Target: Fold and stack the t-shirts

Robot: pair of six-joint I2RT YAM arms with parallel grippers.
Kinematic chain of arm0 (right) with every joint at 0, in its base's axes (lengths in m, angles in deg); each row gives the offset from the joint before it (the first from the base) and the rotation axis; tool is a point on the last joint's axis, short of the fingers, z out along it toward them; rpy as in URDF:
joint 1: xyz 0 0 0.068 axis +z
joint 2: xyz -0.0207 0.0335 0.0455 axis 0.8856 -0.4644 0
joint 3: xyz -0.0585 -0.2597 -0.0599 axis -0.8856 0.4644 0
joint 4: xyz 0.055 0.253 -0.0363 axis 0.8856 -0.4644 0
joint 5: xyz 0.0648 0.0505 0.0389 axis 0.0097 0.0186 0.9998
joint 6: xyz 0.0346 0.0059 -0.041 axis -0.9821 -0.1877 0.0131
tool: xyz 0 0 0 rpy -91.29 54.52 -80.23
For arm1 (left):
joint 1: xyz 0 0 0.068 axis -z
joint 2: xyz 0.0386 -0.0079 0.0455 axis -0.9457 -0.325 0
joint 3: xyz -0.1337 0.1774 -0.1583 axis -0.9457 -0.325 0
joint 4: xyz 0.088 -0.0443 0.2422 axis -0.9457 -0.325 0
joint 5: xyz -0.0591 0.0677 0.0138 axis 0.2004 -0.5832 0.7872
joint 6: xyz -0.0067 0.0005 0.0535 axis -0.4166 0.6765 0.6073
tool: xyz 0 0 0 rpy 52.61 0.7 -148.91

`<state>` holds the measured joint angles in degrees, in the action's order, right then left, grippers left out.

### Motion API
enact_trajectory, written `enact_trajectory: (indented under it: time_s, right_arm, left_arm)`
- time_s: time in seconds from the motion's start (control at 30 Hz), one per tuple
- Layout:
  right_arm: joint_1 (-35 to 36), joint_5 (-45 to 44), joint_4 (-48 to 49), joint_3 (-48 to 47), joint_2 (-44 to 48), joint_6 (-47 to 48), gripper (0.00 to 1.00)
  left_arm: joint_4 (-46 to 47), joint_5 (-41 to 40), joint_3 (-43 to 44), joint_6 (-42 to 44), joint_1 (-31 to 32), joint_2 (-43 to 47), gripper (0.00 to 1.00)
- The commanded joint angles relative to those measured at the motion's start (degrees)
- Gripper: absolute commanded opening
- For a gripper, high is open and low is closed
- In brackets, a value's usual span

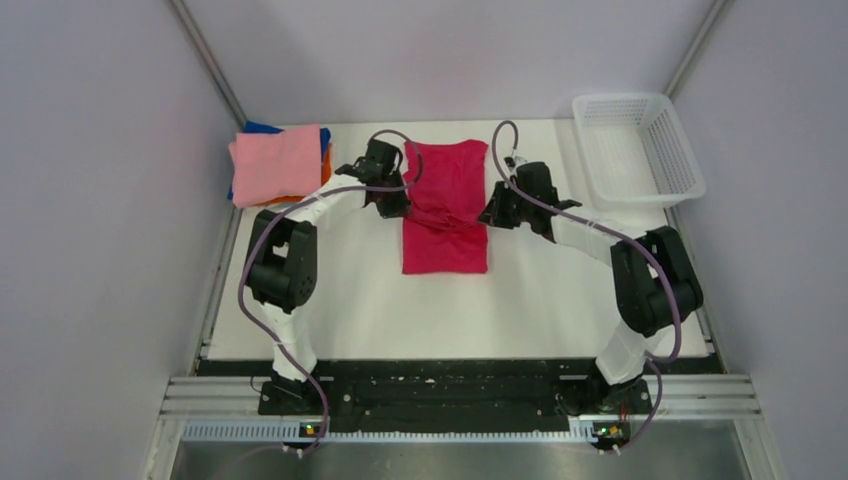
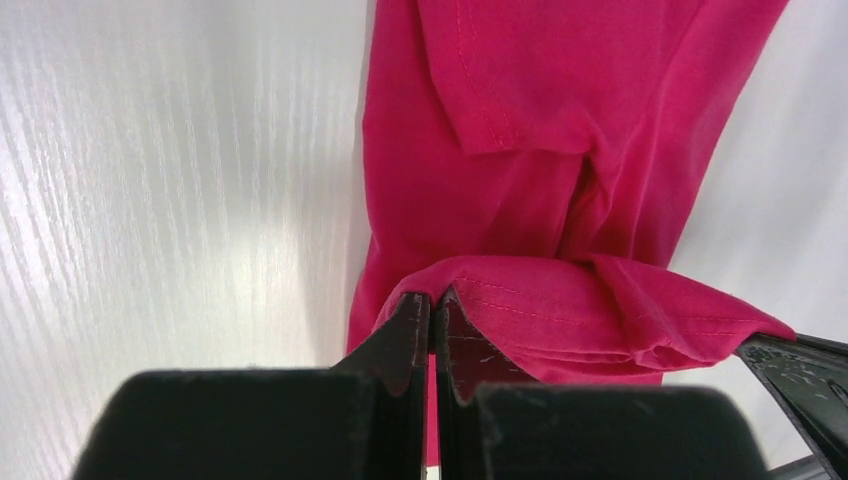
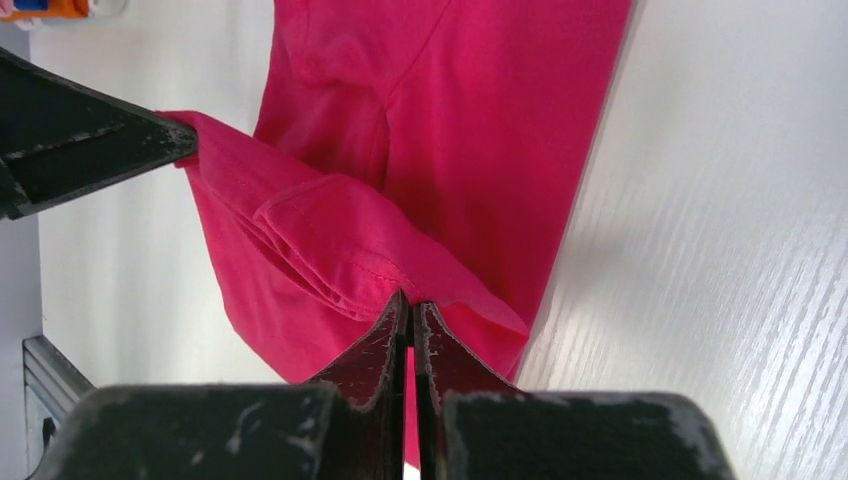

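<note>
The crimson shirt lies in the middle of the table, a little toward the far side, as a long narrow strip with its sleeves turned in. The left gripper has its jaws pressed together on a doubled edge at the left side of the strip; the right gripper has its jaws closed in the same way on the right side. Between them a band of cloth is lifted across the strip; I think it is held at both ends so that the crease comes straight when the strip is folded in half. Which end of the shirt is lifted I cannot tell. At the far left lies the folded stack, the pink shirt on top, with orange and blue edges under it; the red one probably goes there next. The mesh basket stands at the far right, well apart.
</note>
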<state>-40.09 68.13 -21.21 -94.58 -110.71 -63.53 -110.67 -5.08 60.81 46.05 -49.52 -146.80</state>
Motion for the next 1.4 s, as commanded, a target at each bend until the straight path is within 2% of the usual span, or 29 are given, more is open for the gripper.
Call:
enact_trajectory:
  time_s: [0.0, 0.33, 0.47, 0.5, 0.53, 0.57, 0.63, 0.7, 0.73, 0.77, 0.83, 0.87, 0.9, 1.17, 1.27, 1.37]
  right_arm:
    - [-1.39, -0.74, 2.66, -3.80, -1.54, 1.21, 0.00]
    - [-2.83, -0.22, 4.40, -6.02, -6.62, 0.67, 0.00]
    - [-3.07, -2.54, 4.61, -7.21, -8.11, 0.22, 0.00]
    - [-3.20, -3.01, 4.60, -7.57, -8.41, 0.22, 0.02]
    - [-3.31, -3.37, 4.57, -8.06, -8.64, 0.19, 0.07]
    - [-3.33, -3.47, 4.54, -8.51, -8.77, 0.34, 0.17]
    - [-3.32, -3.52, 4.26, -9.75, -8.85, 0.79, 0.38]
    - [-3.36, -3.78, 3.13, -10.76, -8.51, 1.43, 0.49]
    - [-3.39, -3.93, 2.61, -11.00, -8.18, 1.69, 0.53]
    - [-3.36, -4.03, 2.07, -10.94, -7.58, 1.81, 0.64]
    - [-3.40, -4.09, 1.78, -9.77, -6.04, 2.01, 0.86]
    - [-3.40, -3.87, 2.12, -8.69, -4.96, 2.08, 0.94]
    - [-3.32, -3.00, 2.51, -7.40, -3.92, 1.98, 0.98]
    - [-0.56, 2.34, 9.72, 4.14, 5.42, 0.25, 0.99]
    - [2.10, 6.24, 10.64, 3.52, 4.62, 1.71, 0.99]
    - [7.23, 6.88, 9.21, -1.08, 1.04, 4.59, 0.99]
  left_arm:
    - [-0.13, 2.65, 4.41, 2.10, -0.91, -1.91, 0.00]
    - [0.40, 4.61, 8.69, 2.62, -1.90, -7.28, 0.00]
    - [1.44, 6.31, 10.45, 2.35, -2.17, -9.83, 0.00]
    - [1.44, 6.39, 11.04, 2.12, -2.29, -10.17, 0.03]
    - [1.42, 6.57, 11.57, 2.00, -2.34, -10.53, 0.09]
    - [1.42, 6.89, 12.03, 1.93, -2.48, -10.69, 0.19]
    - [1.27, 6.81, 12.73, 1.32, -2.82, -10.41, 0.45]
    - [1.16, 6.46, 12.48, 0.72, -3.12, -8.97, 0.85]
    - [1.16, 6.10, 11.90, 0.35, -3.22, -7.83, 0.94]
    - [1.27, 6.05, 10.89, -0.10, -3.28, -6.53, 0.97]
    - [3.62, 6.72, 6.55, -0.79, -3.24, -3.18, 0.99]
    - [4.98, 7.12, 4.13, -1.16, -3.24, -1.18, 0.99]
    - [5.81, 7.18, 1.79, -1.41, -3.24, 0.76, 0.99]
    - [8.80, 7.99, -15.56, -3.78, -3.09, 13.35, 0.99]
    - [8.47, 8.39, -21.37, -4.36, -3.06, 17.05, 0.99]
    - [8.69, 7.19, -25.41, -5.14, -3.06, 20.47, 0.99]
